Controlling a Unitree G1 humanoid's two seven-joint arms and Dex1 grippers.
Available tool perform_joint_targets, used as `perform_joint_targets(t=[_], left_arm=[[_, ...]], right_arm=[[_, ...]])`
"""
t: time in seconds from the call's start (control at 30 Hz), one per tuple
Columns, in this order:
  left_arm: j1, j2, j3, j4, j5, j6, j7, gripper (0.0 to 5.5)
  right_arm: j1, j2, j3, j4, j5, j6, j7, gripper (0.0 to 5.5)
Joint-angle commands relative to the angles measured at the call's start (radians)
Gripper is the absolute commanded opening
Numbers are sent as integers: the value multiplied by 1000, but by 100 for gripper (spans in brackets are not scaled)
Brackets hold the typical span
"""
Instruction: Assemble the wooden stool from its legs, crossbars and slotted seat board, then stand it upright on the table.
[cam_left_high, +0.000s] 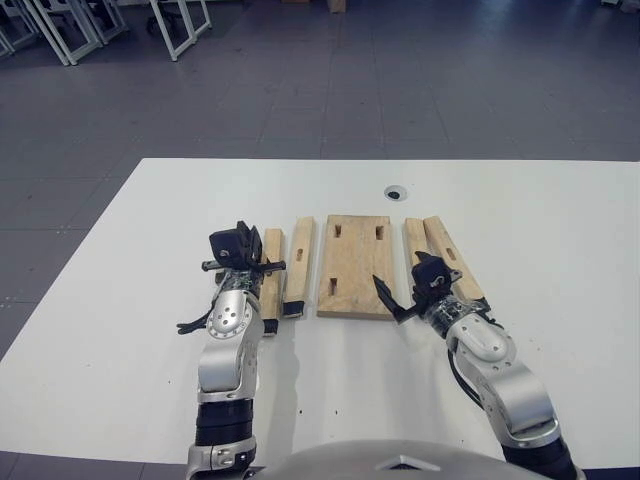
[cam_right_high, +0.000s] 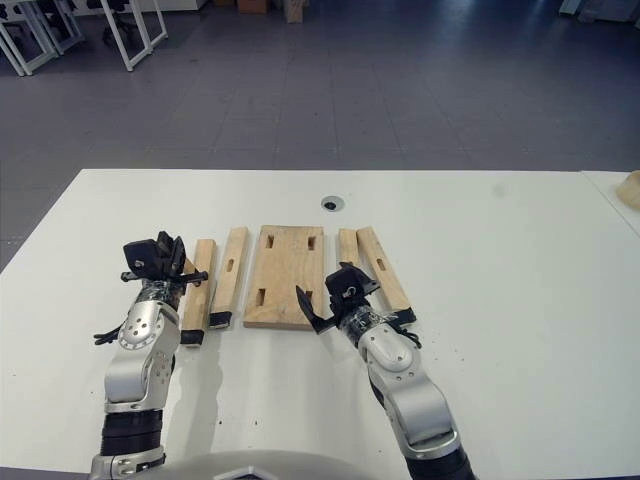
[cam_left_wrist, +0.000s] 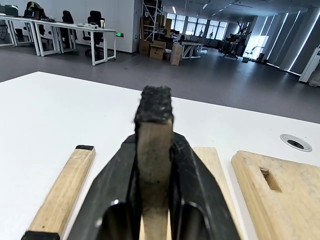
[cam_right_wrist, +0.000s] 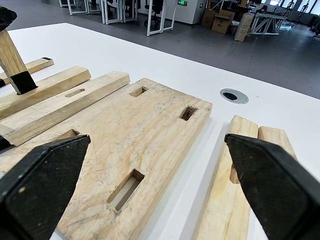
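Your left gripper (cam_left_high: 243, 262) was clamped on a pale wooden crossbar (cam_left_wrist: 154, 145) with a black-capped end. Your right gripper (cam_left_high: 412, 285) stood wide open. The seat board (cam_right_wrist: 150, 120), grainy with rectangular slots, lay flat just beneath and ahead of it.

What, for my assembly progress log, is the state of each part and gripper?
Pale wooden crossbar with black cap: held, tilted off the table.
Left gripper: shut on that crossbar.
Light wooden slotted seat board: flat, slots empty.
Right gripper: open over the board's near edge.
Wooden pieces beside the board: flat, one with the held crossbar set in its slot.
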Motion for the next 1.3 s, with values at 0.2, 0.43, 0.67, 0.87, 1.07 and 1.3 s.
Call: perform_joint_targets(t=[0.2, 0.43, 0.67, 0.87, 1.07, 1.3], left_arm=[[0, 0, -8, -10, 54, 36, 19, 193], [-27, 28, -25, -43, 101, 74, 21, 275], [-103, 48, -23, -169, 165, 215, 42, 275], [-303, 79, 38, -278, 140, 437, 26, 275], [-533, 179, 166, -31, 0, 686, -88, 275], [-638, 173, 224, -44, -78, 658, -99, 275]], right_arm=[[-26, 2, -3, 8, -16, 10, -1, 496], [-25, 11, 8, 13, -27, 6, -6, 496], [-26, 16, 16, 16, -33, 8, -6, 496], [-24, 20, 16, 15, -36, 12, -10, 496], [-32, 29, 23, 28, -43, 5, -11, 496], [-34, 32, 19, 27, -45, 9, -16, 496]])
